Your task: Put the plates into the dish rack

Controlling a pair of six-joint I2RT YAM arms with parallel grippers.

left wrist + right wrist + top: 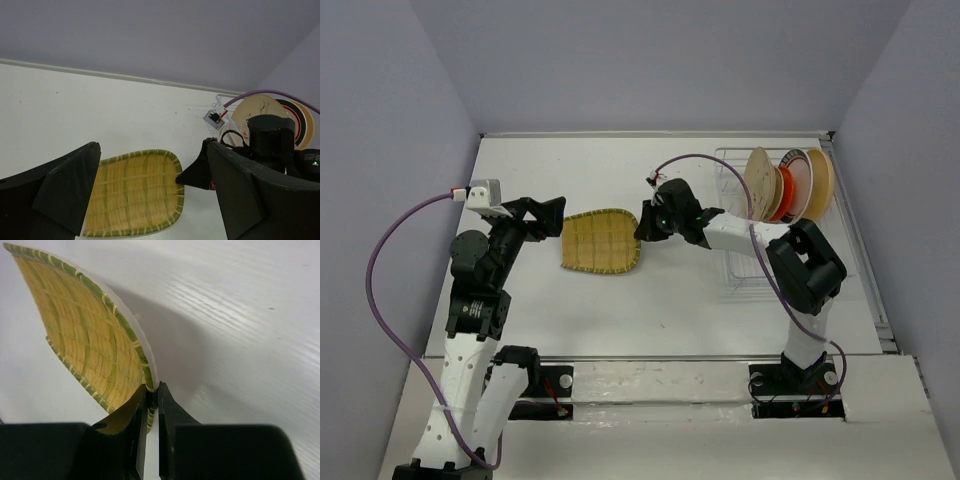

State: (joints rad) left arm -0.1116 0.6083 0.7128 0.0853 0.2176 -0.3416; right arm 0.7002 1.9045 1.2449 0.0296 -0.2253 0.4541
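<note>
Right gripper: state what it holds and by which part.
The right gripper is shut on the yellow plate, pinching its rim on the side toward the dish rack. The left gripper is open and empty.

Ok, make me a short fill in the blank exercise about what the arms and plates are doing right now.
1. The plate pinched at its rim by the right end effector is ____ with a green edge.
2. The left end effector is ____ and holds nothing.
3. The dish rack stands on the robot's ____ side of the table.
Missing words: yellow; open; right.
</note>
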